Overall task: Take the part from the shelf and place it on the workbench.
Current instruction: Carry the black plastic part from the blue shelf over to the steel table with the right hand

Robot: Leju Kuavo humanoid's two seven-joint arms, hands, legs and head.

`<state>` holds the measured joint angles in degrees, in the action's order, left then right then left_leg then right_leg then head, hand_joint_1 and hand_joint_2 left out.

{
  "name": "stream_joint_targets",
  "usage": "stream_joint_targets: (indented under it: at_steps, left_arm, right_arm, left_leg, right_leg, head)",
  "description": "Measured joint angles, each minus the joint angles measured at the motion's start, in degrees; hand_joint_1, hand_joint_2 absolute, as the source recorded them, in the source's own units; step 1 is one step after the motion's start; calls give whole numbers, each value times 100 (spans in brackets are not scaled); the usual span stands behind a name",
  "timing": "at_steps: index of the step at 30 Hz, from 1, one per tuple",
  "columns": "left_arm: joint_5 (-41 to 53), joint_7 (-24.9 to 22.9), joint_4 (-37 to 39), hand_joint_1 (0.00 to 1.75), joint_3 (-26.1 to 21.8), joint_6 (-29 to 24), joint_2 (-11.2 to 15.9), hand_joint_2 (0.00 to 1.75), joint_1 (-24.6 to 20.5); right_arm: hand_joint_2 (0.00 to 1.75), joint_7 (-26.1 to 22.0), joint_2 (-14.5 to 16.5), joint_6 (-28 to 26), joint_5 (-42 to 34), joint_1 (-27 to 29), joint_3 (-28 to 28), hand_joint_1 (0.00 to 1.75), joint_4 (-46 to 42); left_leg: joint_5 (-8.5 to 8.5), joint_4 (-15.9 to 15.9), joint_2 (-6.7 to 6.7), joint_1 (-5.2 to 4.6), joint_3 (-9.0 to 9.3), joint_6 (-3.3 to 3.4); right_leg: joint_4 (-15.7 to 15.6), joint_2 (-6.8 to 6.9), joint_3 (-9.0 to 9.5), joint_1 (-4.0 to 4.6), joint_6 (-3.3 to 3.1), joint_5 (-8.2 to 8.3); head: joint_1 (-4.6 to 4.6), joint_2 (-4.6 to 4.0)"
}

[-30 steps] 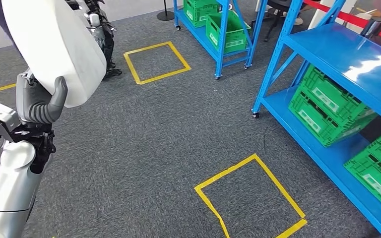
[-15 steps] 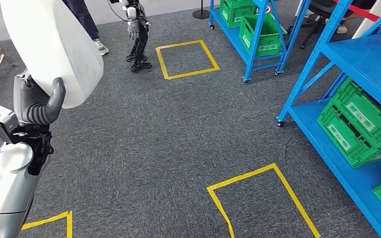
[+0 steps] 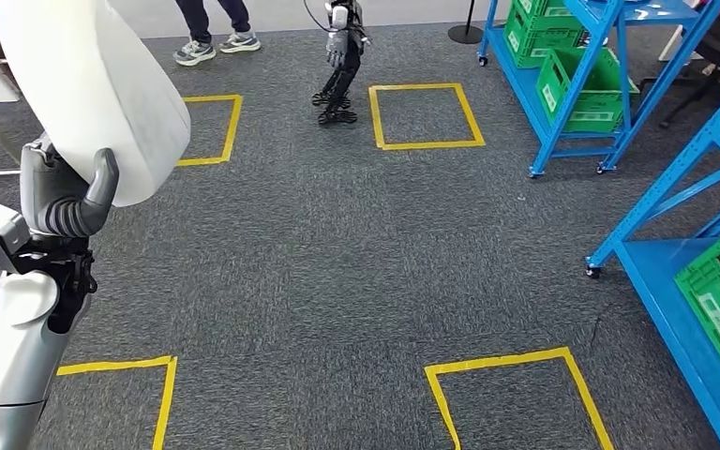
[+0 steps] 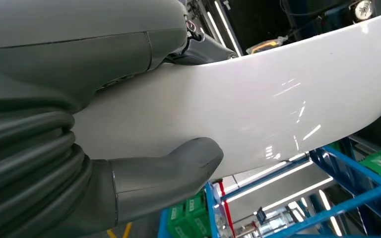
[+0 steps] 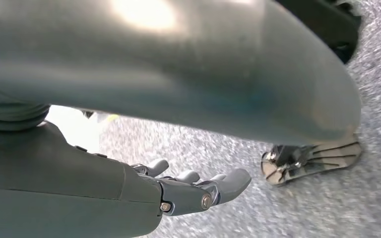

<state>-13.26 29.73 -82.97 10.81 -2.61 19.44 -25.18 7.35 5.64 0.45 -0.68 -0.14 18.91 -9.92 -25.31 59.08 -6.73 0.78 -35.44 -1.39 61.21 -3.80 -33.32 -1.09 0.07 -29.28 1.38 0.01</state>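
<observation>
Large glossy white curved plastic panel [image 3: 94, 89], smooth, unmarked, grasped by left hand [image 3: 64, 197], right hand [image 5: 188, 191] released, fingers apart

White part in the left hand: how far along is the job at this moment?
Done: the white part is off the shelf, gripped by the left hand. In hand: carrying it over grey carpet, blue shelves off to the right. Left: placing it on the workbench. Right hand holds nothing.

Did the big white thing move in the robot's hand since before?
No. The white part sits the same against the left hand; the thumb presses the same edge. The yellow floor squares shifted because the camera turned.
</observation>
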Motion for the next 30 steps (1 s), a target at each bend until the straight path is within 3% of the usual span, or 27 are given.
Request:
stream_joint_targets:
  at_steps: [1, 3, 5, 7, 9, 10, 11, 12, 14, 16, 18, 19, 20, 22, 23, 24, 25, 26, 27, 29, 30]
  left_arm:
    - [-2, 5, -4, 175, -10, -5, 17, 175, -1]
    - [-7, 12, -4, 175, -28, -12, 64, 175, 2]
    - [-9, 12, -2, 175, -46, -19, 100, 175, -12]
    - [-4, 10, 1, 175, -54, -24, 100, 175, -30]
    - [16, -6, 11, 175, -51, -32, 81, 175, -31]
    - [31, -17, 18, 175, -49, -37, 73, 175, -30]
    - [44, -26, 24, 175, -48, -43, 67, 175, -34]
    - [54, -32, 27, 175, -48, -48, 63, 175, -46]
    - [69, -39, 28, 175, -48, -58, 56, 175, -90]
    - [82, -48, 27, 175, -48, -72, 43, 175, -138]
    - [114, -62, 21, 175, -48, -87, 34, 175, -153]
    - [132, -68, 11, 175, -50, -93, 32, 175, -157]
    - [151, -77, 0, 175, -52, -98, 28, 175, -171]
    - [172, -84, -22, 175, -55, -103, -1, 175, -197]
    - [179, -86, -27, 175, -54, -104, -16, 175, -204]
    - [182, -87, -32, 175, -55, -104, -31, 175, -200]
    - [183, -89, -39, 175, -56, -104, -36, 175, -196]
    - [183, -90, -49, 175, -59, -104, -37, 175, -196]
    - [184, -91, -66, 175, -62, -104, -38, 175, -198]
    - [185, -92, -112, 175, -72, -106, -36, 175, -210]
    - [185, -97, -133, 175, -80, -108, -36, 175, -216]
  right_arm:
    - [0, 1, -1, 5, 5, -12, 0, 0, 0]
    - [0, 6, -3, 8, 16, -40, 0, 0, 0]
    - [0, 17, -7, 10, 24, -51, 0, 0, 0]
    - [0, 34, -8, 11, 24, -46, 0, 0, 0]
    - [0, 46, -7, 7, 19, -40, 0, 0, 0]
    - [0, 52, -7, 4, 15, -40, 0, 0, 0]
    - [0, 59, -6, 3, 11, -44, 0, 0, 0]
    - [0, 67, -4, 3, 9, -51, 0, 0, 0]
    - [0, 82, 3, -2, 9, -62, 0, 0, 0]
    - [0, 96, 10, -15, 10, -70, 0, 0, 0]
    - [0, 99, 23, -22, 13, -84, 0, 0, 0]
    - [0, 99, 28, -22, 14, -91, 0, 0, 0]
    - [0, 98, 35, -22, 14, -93, 0, 0, 0]
    - [0, 100, 45, -23, 12, -88, 0, 0, 0]
    - [0, 101, 49, -26, 11, -82, 0, 0, 0]
    - [0, 101, 52, -29, 10, -77, 0, 0, 0]
    - [0, 101, 52, -34, 11, -71, 0, 0, 0]
    - [0, 100, 52, -39, 12, -65, 0, 0, 0]
    - [0, 100, 52, -42, 13, -61, 0, 0, 0]
    - [0, 100, 54, -43, 15, -56, 0, 0, 1]
    - [0, 98, 60, -42, 15, -57, 0, 0, 1]
  left_leg:
    - [11, -3, -67, 4, -20, -48]
    - [50, -35, -161, 23, -55, -128]
    - [-51, 142, 71, 9, -163, -167]
    - [-384, 756, 459, -12, -442, -181]
    - [-670, 1446, 608, -7, -746, -192]
    - [-680, 1573, 631, -6, -790, -189]
    - [-585, 1463, 653, -7, -712, -179]
    - [-418, 1142, 709, -13, -522, -160]
    - [-162, 363, 1022, -62, -83, -95]
    - [-107, 17, 1204, -125, 92, -20]
    - [-81, -10, 1052, -135, 84, 40]
    - [-61, -33, 972, -120, 87, 70]
    - [-40, -56, 895, -99, 93, 105]
    - [-14, -80, 744, -69, 94, 154]
    - [-11, -77, 664, -65, 85, 166]
    - [-11, -71, 575, -63, 78, 168]
    - [-12, -61, 483, -61, 72, 167]
    - [-14, -46, 390, -55, 68, 160]
    - [-20, -25, 297, -45, 66, 145]
    - [-41, 31, 126, -28, 44, 82]
    - [-46, 50, 52, -26, 24, 38]
  right_leg:
    - [-52, -14, 20, 12, -23, -9]
    - [-83, 133, 29, 32, -108, 28]
    - [-122, 281, 37, 30, -195, 62]
    - [-139, 430, 35, 49, -251, 68]
    - [-138, 587, 29, 76, -274, 60]
    - [-138, 669, 29, 87, -279, 55]
    - [-137, 748, 33, 96, -282, 49]
    - [-137, 826, 45, 103, -280, 39]
    - [-132, 963, 77, 131, -254, 9]
    - [-131, 1089, 100, 156, -206, -16]
    - [-139, 1206, 121, 159, -147, -38]
    - [-111, 1144, 128, 147, -113, -71]
    - [-8, 994, 94, 135, -82, -146]
    - [557, 577, -169, 106, -40, -443]
    - [944, 458, -373, 99, -30, -608]
    - [1276, 408, -559, 93, -20, -711]
    - [1446, 393, -672, 85, -11, -714]
    - [1375, 383, -665, 73, -6, -594]
    - [1098, 348, -552, 55, -1, -391]
    - [344, 97, -214, 10, 19, -32]
    - [101, -10, -104, -1, 20, 49]
  head:
    - [-2, 0]
    - [-6, -1]
    - [19, -1]
    - [50, 0]
    - [55, 1]
    - [56, 1]
    - [56, 1]
    - [56, 1]
    - [57, 1]
    - [56, 1]
    - [53, 1]
    - [52, 0]
    - [51, 0]
    - [40, 0]
    - [35, 0]
    - [31, 1]
    - [31, 1]
    - [31, 1]
    - [30, 1]
    - [25, 1]
    - [20, 1]
